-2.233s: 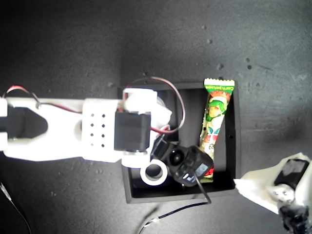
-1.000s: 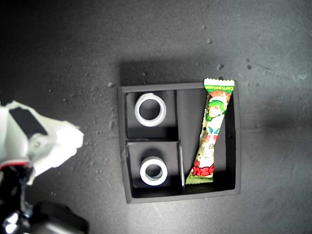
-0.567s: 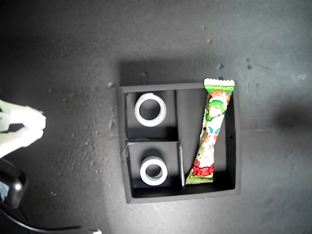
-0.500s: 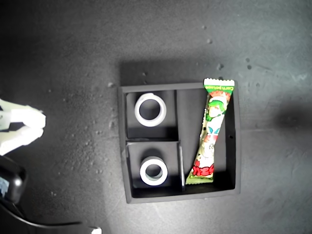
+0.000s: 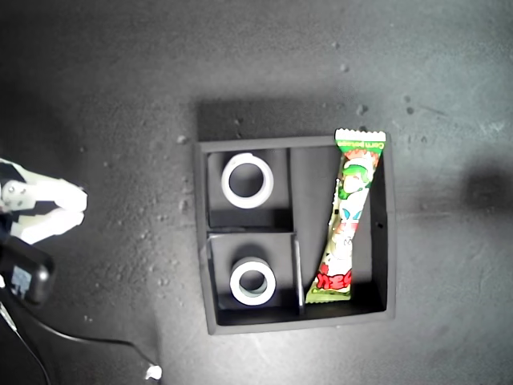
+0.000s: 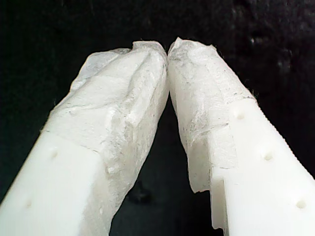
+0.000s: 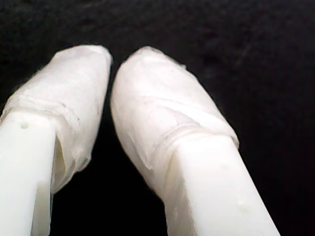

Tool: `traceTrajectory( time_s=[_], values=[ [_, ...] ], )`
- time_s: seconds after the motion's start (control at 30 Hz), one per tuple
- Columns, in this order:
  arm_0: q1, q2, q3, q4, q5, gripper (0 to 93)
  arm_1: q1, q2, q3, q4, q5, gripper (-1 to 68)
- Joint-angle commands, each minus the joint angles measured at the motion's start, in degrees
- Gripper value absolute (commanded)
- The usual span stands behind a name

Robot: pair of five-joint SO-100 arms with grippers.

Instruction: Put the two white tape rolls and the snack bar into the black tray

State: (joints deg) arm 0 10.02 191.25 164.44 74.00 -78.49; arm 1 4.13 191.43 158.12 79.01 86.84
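The black tray (image 5: 288, 319) lies in the middle of the exterior view. One white tape roll (image 5: 228, 180) lies in its far small compartment and the other tape roll (image 5: 236, 282) in the near small one. The snack bar (image 5: 349, 216) lies in the long compartment, its green end resting over the far wall. My first gripper (image 6: 168, 49) is shut with nothing in it over dark mat. So is my second gripper (image 7: 111, 61). An arm's white gripper (image 5: 50, 210) sits at the exterior view's left edge, well apart from the tray. I cannot tell which arm it is.
A black camera module (image 5: 24, 273) and a thin black cable (image 5: 80, 341) trail below that gripper at the exterior view's lower left. The dark grey mat (image 5: 120, 96) with small specks surrounds the tray on all sides.
The arm that reached over the tray has pulled back to the exterior view's left edge. The arm at the lower right has left the view. Rolls and bar have not moved.
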Motion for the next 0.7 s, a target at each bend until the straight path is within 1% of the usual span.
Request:
traceTrajectory(
  time_s=[0.0,0.07,0.17,0.33,0.4,0.53,0.67],
  values=[
    [1.1,2.7,2.8,-1.4,-1.4,0.1,-1.2,0.4,3.8,-4.7,-9.5,-0.7],
    [1.7,2.7,5.8,-2.7,-1.8,0.1,-1.8,0.4,7.2,-7.6,-9.7,-0.6],
    [2.6,2.6,10.9,-7.3,-0.9,0.0,-2.3,0.4,12.0,-11.7,-9.2,-0.6],
    [2.8,2.6,15.4,-10.0,-2.3,0.0,-3.6,0.4,18.1,-17.6,-8.6,-0.4],
    [3.6,2.6,15.4,-9.3,-3.5,0.0,-4.8,0.4,20.9,-20.1,-8.2,-0.2],
    [4.3,2.6,15.4,-3.9,-8.7,0.0,-6.8,0.4,20.9,-13.9,-6.2,-0.3],
    [7.3,2.6,15.4,-1.0,-9.1,0.1,-6.3,0.4,20.9,-2.4,1.1,-0.2]
  ],
)
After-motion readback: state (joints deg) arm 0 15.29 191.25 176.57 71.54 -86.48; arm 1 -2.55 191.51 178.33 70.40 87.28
